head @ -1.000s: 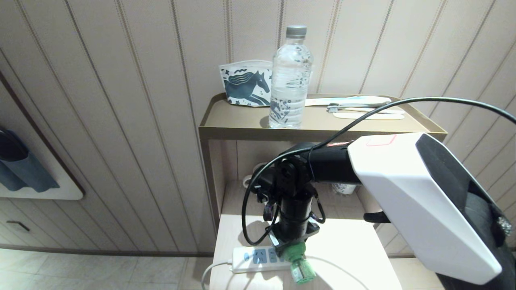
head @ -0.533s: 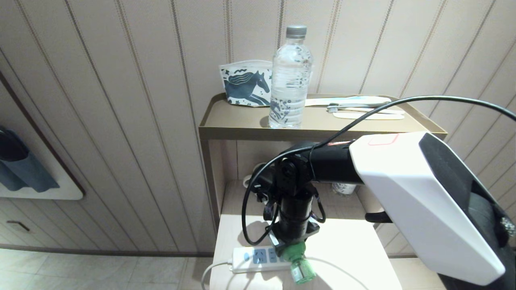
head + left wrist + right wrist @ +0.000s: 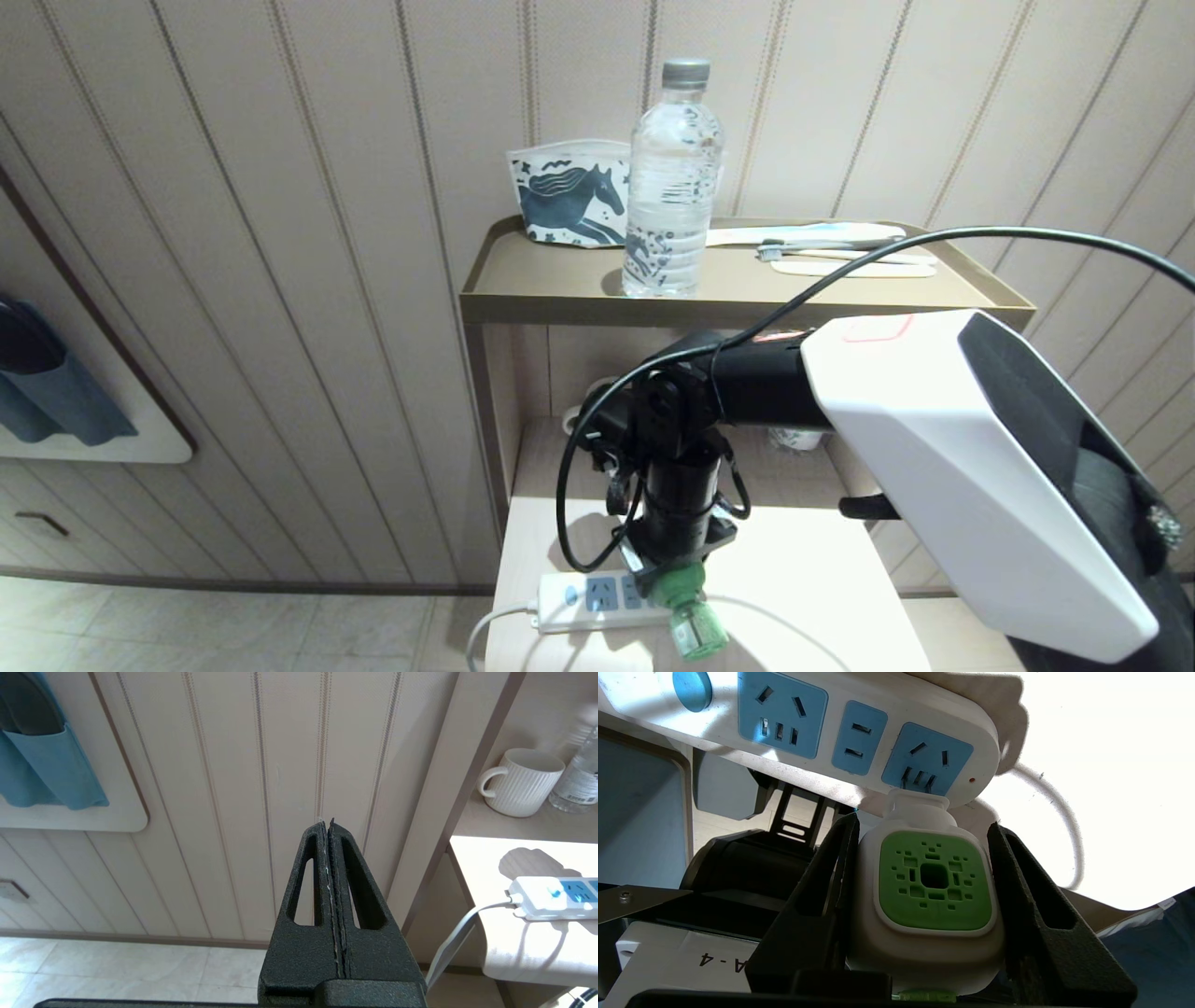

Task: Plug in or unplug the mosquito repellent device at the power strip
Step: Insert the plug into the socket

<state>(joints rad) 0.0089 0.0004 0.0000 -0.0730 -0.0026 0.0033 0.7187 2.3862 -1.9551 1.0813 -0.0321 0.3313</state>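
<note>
The power strip (image 3: 859, 742) is smooth white plastic with matt light-blue socket panels, and the mosquito repellent device (image 3: 929, 896) pairs a glossy white plastic shell with a matt green perforated grille and a translucent green bottle. The right gripper (image 3: 924, 891) has rough, grainy black plastic fingers (image 3: 1036, 914), as does the left gripper (image 3: 331, 858). The desk (image 3: 822, 579) is pale, smooth wood-look laminate; the water bottle (image 3: 672, 177) is clear ribbed plastic, the mug (image 3: 523, 781) ribbed glazed ceramic, the wall panelling (image 3: 280, 280) matt and grooved.
</note>
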